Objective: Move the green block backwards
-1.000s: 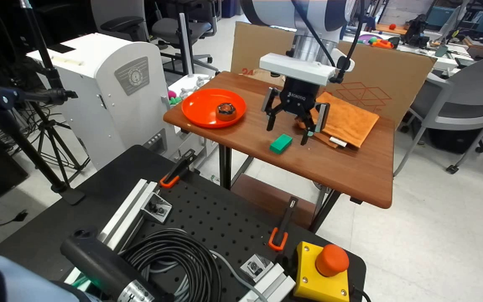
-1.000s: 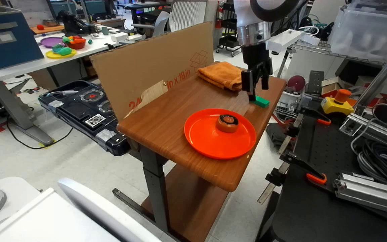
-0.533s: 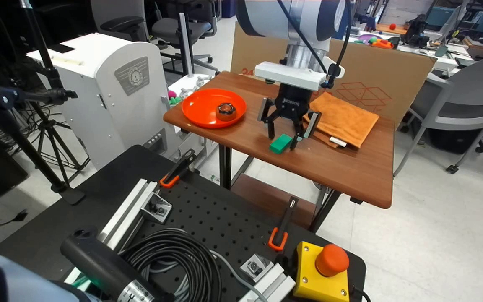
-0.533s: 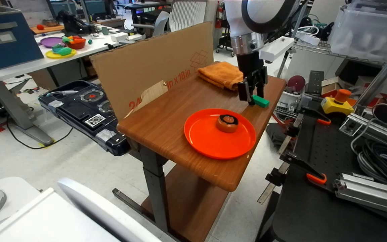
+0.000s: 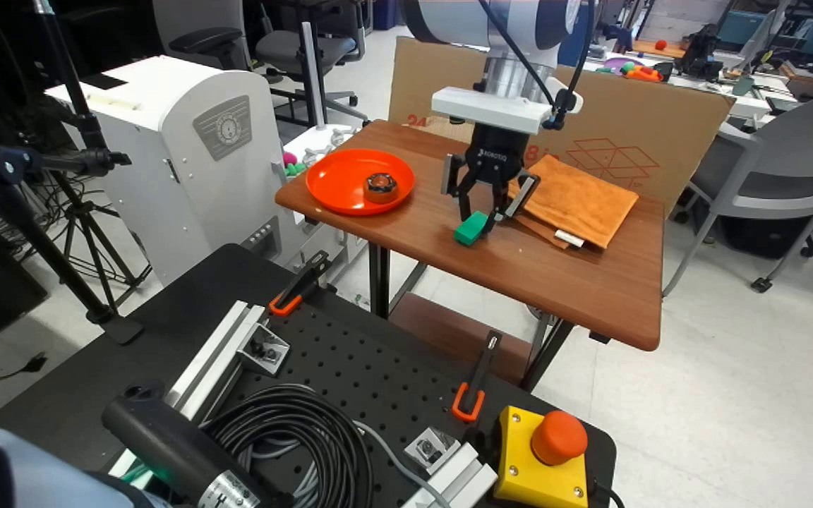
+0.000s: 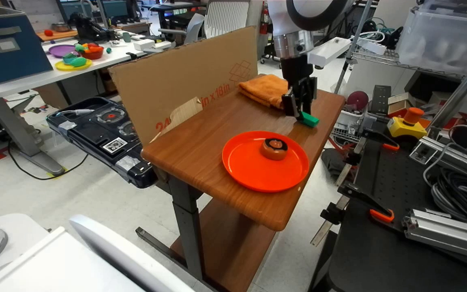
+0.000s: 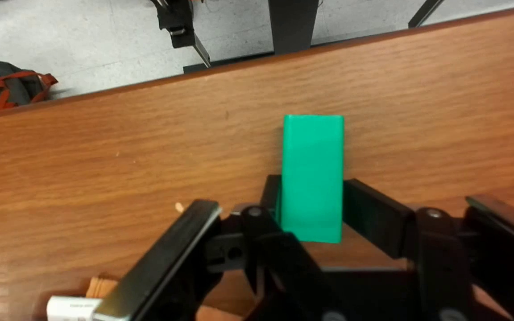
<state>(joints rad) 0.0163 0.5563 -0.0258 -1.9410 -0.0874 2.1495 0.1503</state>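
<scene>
In an exterior view a bulky white machine [image 5: 195, 155] stood on the left; then came the wooden table [image 5: 576, 289], its left end bearing a red plate [image 5: 332, 176] with a round brown-and-black object [image 5: 380, 189] inside. Next, apart from the plate and towards the table's near edge, was the green block [image 5: 471, 229]. The gripper [image 5: 476, 219] stood over it, drawn in to the block's width and gripping it: in the wrist view its fingers [image 7: 375, 218] touched both long sides. Whether the block's underside met the table could not be told. Further right lay an orange cloth [image 5: 579, 201], a small white object [image 5: 569, 238] by its near edge.
</scene>
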